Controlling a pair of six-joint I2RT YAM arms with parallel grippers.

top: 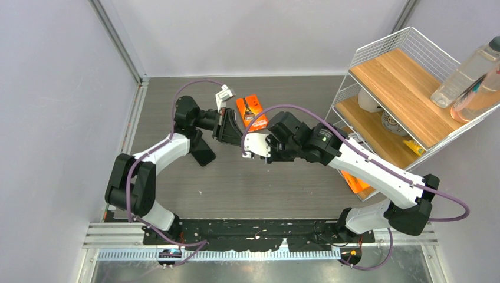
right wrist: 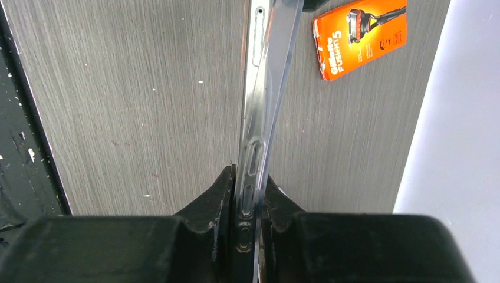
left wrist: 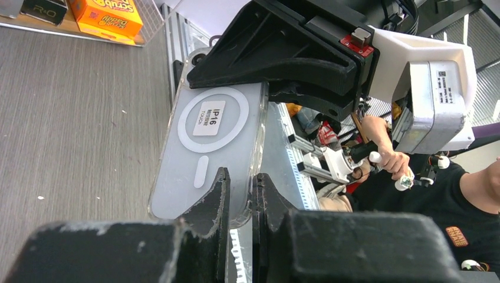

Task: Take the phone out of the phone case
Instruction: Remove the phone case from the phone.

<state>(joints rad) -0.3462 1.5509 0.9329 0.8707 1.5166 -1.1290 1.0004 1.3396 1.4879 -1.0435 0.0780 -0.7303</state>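
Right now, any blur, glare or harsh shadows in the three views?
Top external: even light, sharp, no hard shadows. Left wrist: left fingers soft up close, phone case label readable. Right wrist: right fingers soft, razor box print crisp.

Top view looks steeply down on the whole worktop (top: 283, 183) from its near edge. The 2 wrist views crowd in close from opposite ends, sharing the phone case (left wrist: 206, 147).

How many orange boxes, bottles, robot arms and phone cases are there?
Orange boxes: 2
Bottles: 2
Robot arms: 2
Phone case: 1
Total: 7
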